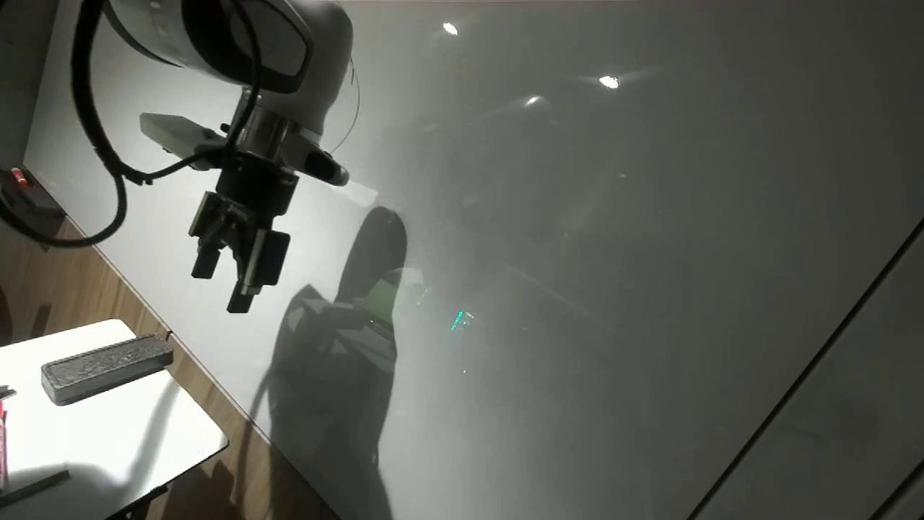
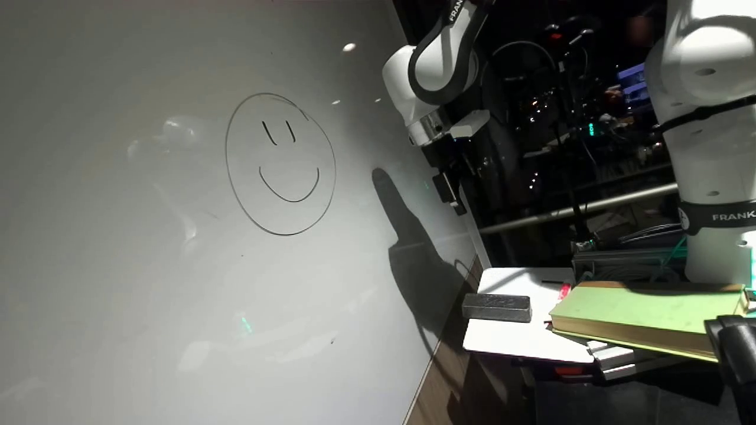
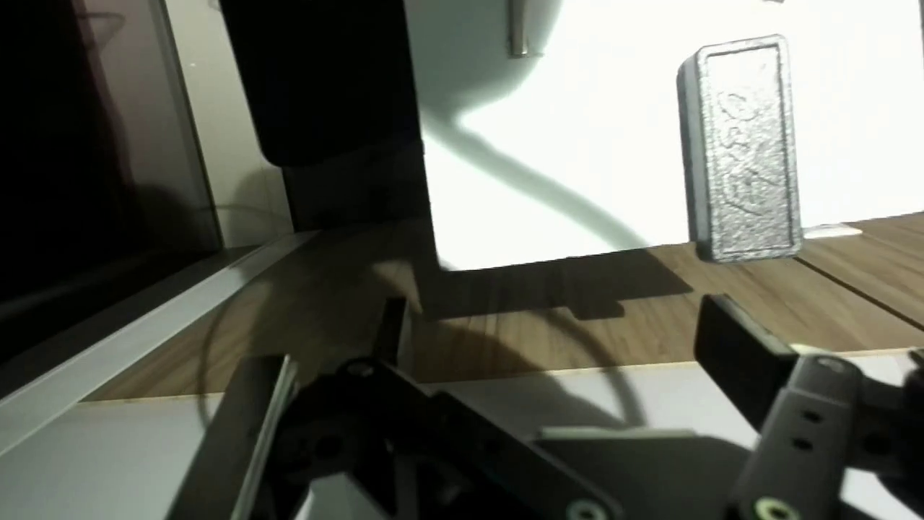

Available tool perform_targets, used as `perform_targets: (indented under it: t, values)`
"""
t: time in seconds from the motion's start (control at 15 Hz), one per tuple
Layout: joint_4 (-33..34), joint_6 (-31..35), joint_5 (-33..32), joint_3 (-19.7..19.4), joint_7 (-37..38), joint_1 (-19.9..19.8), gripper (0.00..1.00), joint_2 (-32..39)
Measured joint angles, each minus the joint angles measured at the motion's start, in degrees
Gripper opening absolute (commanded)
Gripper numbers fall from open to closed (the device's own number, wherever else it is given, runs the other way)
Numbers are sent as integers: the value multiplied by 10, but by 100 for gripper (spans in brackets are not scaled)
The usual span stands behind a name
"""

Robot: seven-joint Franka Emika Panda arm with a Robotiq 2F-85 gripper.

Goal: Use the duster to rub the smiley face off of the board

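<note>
- Green book (image 2: 638, 310) partly hides white table (image 2: 520, 341), lower right in an exterior view.
- Gripper (image 3: 563, 339) spread wide.
- Duster (image 2: 496, 307): grey, embossed, on table, left of book.
- Smiley face (image 2: 292, 200): thin lines, upper left.

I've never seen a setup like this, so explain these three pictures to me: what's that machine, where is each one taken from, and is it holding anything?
The machine is one jointed white robot arm ending in a black gripper. Two views are taken from outside the robot; the wrist view is taken from the arm's own wrist, so the fingers show along the bottom. The huge pale surface is a whiteboard. In an exterior view a smiley face shows on it in thin dark lines; the big grey patch is the arm's shadow. On the small white table lie a dark grey duster and a small red object too hidden to name. Nothing is held: the fingers stand apart with nothing between.
</note>
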Motion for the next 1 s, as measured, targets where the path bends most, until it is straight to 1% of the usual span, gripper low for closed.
perform_targets:
  t: [0.2,0.4,0.53,0.67,0.8,0.87,1.0]
  values:
    - [-65,55,38,17,3,33,100,-37]
    - [-119,115,60,41,11,62,100,-61]
    - [-120,154,60,67,31,79,100,-53]
    - [-120,198,59,99,58,90,100,-30]
    - [-121,233,47,132,96,90,100,1]
    - [-121,248,28,146,124,85,100,21]
    - [-121,270,-32,171,186,66,100,59]
